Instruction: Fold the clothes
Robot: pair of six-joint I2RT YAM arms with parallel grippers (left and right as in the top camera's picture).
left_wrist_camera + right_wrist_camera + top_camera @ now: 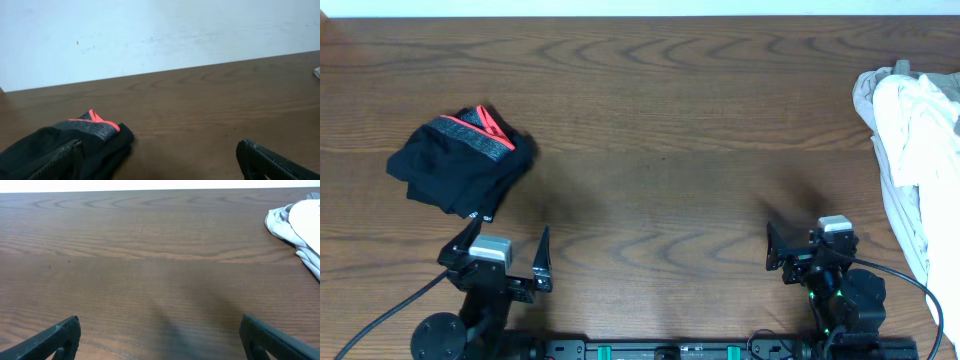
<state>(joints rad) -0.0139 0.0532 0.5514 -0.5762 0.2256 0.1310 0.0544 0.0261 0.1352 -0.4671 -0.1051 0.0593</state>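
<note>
Now heaped on the table just beyond the left gripper, nearer its left finger: the clothes. Jaws fully spread, holding nothing; likewise the right gripper, well apart.

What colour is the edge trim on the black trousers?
The trim is red-orange; left wrist view shows it best.

Worktop: dark brown wood, grained. Cloth heap: white and beige, crumpled, laid at the right edge. White wall is seen behind.
</note>
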